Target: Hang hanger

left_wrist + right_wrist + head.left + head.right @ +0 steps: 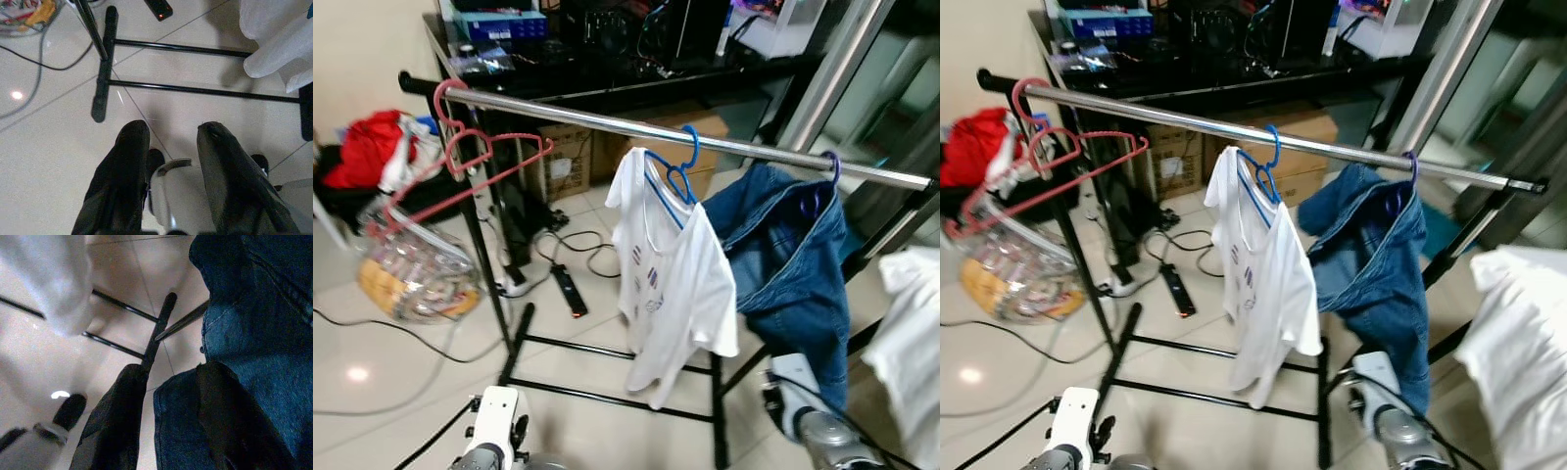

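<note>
Both blue plastic hangers [677,168] hook the silver steel rail [607,122], so my arms hang low: left gripper [168,142] and right gripper [168,387] spread, empty.

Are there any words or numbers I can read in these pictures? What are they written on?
None can be read.
White T-shirt: purple marks on the front, too blurred to tell.
Cardboard box: a white label, print too small.
Blue box on the dark table: pale markings, too small.
</note>
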Tool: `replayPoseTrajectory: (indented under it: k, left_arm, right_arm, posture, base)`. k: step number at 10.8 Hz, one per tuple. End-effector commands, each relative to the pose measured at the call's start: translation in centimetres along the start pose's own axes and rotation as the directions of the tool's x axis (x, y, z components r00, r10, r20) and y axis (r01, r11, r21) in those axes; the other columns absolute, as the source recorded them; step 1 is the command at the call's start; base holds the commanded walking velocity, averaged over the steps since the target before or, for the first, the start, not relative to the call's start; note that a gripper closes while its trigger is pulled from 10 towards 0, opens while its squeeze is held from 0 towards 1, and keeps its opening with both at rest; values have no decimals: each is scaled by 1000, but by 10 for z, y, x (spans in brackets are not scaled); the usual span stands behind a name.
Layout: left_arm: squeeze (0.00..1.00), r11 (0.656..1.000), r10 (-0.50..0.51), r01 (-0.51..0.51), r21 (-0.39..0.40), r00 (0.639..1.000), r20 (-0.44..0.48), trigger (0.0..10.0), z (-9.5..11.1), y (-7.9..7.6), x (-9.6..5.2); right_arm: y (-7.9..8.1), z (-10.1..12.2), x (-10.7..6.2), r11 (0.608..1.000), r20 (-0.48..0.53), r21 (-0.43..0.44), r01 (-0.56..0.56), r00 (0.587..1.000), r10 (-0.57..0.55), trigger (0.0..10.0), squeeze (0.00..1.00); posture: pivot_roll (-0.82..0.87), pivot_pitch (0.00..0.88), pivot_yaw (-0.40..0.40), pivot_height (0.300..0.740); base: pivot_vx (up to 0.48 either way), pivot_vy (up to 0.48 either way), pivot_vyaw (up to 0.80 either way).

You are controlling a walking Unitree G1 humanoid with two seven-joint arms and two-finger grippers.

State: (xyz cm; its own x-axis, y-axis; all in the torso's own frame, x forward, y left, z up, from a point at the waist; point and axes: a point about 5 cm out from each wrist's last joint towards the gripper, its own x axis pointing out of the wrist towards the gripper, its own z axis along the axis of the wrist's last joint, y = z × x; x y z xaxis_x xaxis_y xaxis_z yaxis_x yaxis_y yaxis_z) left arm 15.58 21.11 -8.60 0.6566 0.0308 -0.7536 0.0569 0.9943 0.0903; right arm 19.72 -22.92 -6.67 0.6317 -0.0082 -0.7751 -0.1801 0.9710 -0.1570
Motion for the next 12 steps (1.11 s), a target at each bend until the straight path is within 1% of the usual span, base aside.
replayPoseTrajectory:
  k: [1,2,3,4,5,6,7,8,9,10,11,12]
  left_arm:
    - [0,1000,8,-8,-15,1000,-4,10000,0,-3,1]
    - [0,998,19,-18,-54,1000,11,10000,1,-7,1]
    - [0,999,-12,12,-36,1000,1,10000,-2,-17,1]
    - [0,1000,-24,23,-13,999,-26,10000,-8,-21,0]
    - [0,999,-16,15,-36,1000,-25,10000,-7,-22,0]
    - [0,999,-33,32,-30,999,-15,10000,-4,-26,1]
    - [0,999,-49,49,-9,999,-16,10000,-3,-28,2]
    - [0,999,-51,51,6,999,-15,10000,-1,-26,2]
    - [0,999,-47,48,19,999,-14,10000,0,-22,3]
    - [0,998,-44,44,43,999,-11,10000,2,-15,3]
    - [0,985,-79,80,155,997,-13,10000,3,-14,2]
    - [0,952,-131,131,275,991,-19,10000,4,-18,3]
  right_arm:
    - [0,1,0,999,3,-31,-24,1000,24,10000,0]
    - [6,2,1,996,-19,-67,-62,998,61,10000,0]
    - [23,5,4,983,-63,-53,-175,983,172,10000,0]
    - [37,5,5,966,-74,-13,-259,964,257,10000,0]
    - [46,6,5,951,-76,-33,-307,950,304,10000,0]
    - [51,6,5,943,-83,-49,-330,942,326,10000,0]
    - [53,4,5,944,-89,-32,-328,942,325,10000,0]
    - [52,1,5,954,-84,-60,-294,954,288,10000,0]
    - [48,4,6,970,-58,-114,-214,976,209,10000,0]
    - [45,8,7,983,-32,-89,-158,987,156,10000,0]
    - [55,11,8,976,-34,-73,-207,978,205,10000,0]
    - [66,18,9,959,-22,-94,-266,964,265,10000,0]
  posture:
    - [356,0,-165,740]
    - [344,3,-165,740]
    - [318,0,-164,740]
    - [315,0,-169,740]
    - [304,0,-164,740]
    - [301,0,-160,740]
    - [293,0,-147,740]
    - [288,0,-135,740]
    - [288,0,-133,740]
    - [276,0,-109,740]
    - [258,0,-86,740]
    - [245,0,-74,740]
  base:
    - [0,0,0]
    - [0,0,0]
    - [0,0,0]
    - [0,0,0]
    - [0,0,0]
    - [0,0,0]
    - [0,0,0]
    - [0,0,0]
    - [0,0,0]
    - [0,0,0]
    - [0,0,0]
    - [0,0,0]
